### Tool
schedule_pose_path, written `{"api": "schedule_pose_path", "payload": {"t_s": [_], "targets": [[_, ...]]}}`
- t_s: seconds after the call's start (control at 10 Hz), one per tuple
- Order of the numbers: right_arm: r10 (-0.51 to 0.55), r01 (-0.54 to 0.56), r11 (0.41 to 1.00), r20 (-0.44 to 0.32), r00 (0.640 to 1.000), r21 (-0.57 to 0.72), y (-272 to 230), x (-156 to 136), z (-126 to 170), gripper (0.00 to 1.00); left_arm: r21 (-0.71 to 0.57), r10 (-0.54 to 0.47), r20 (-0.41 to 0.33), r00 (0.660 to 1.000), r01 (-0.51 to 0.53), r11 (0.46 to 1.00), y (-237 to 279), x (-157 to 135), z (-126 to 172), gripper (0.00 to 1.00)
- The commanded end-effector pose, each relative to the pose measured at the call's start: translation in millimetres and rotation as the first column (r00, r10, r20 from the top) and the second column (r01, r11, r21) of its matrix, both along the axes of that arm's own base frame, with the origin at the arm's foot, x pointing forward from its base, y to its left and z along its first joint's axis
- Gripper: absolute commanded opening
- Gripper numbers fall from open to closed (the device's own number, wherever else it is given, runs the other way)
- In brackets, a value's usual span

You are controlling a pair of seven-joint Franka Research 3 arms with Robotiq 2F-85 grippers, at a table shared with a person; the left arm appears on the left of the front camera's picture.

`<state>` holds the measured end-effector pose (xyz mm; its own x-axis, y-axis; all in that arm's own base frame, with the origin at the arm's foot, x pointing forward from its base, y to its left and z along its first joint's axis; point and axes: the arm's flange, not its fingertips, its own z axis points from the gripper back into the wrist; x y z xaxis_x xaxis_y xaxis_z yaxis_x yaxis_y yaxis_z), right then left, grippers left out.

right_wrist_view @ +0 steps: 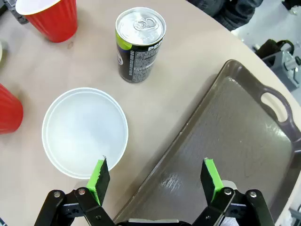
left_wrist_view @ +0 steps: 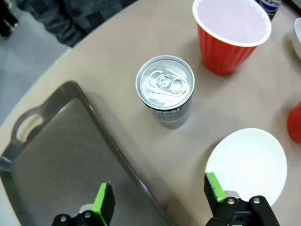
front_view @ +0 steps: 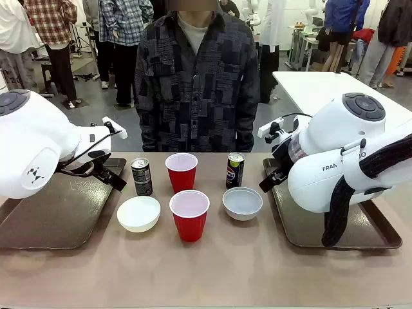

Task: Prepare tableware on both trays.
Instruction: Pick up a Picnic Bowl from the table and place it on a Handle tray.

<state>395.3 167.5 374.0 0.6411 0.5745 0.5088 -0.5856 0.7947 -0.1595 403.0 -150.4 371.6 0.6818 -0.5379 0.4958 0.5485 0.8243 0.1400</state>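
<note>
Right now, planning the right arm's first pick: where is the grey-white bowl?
In the front view, the grey-white bowl sits right of centre, between the near red cup and the right tray.

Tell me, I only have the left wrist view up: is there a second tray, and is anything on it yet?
Observer: Yes, a second tray lies on the robot's right side; the part that shows is bare.
Operator: Where is the other gripper?
Observer: The right gripper hangs open over that tray's inner rim, holding nothing, next to the pale grey-white bowl.
Operator: And the other can?
Observer: The second can stands upright just beyond that bowl, outside the tray.
</note>
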Motion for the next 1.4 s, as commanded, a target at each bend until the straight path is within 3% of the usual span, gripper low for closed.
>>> {"api": "schedule_pose_path", "payload": {"t_s": [0.0, 1.1, 1.2, 1.3], "targets": [[0.000, 0.000, 1.000, 0.000, 1.000, 0.000, 0, 0, 0, 1.00, 0.000, 0.000, 0.000, 1.000, 0.000, 1.000, 0, 0, 0, 1.00], [0.000, 0.000, 1.000, 0.000, 1.000, 0.000, 0, 0, 0, 1.00, 0.000, 0.000, 0.000, 1.000, 0.000, 1.000, 0, 0, 0, 1.00], [0.057, -0.056, 0.998, -0.028, 0.998, 0.017, 1, -27, 21, 1.00, -0.080, -0.062, -0.112, 0.992, 0.053, 0.995, -3, -19, 18, 1.00], [0.048, -0.049, 0.998, -0.025, 0.999, -0.047, -7, -59, 44, 1.00, -0.061, -0.107, -0.105, 0.989, 0.101, 0.993, -3, -46, 47, 1.00]]}}
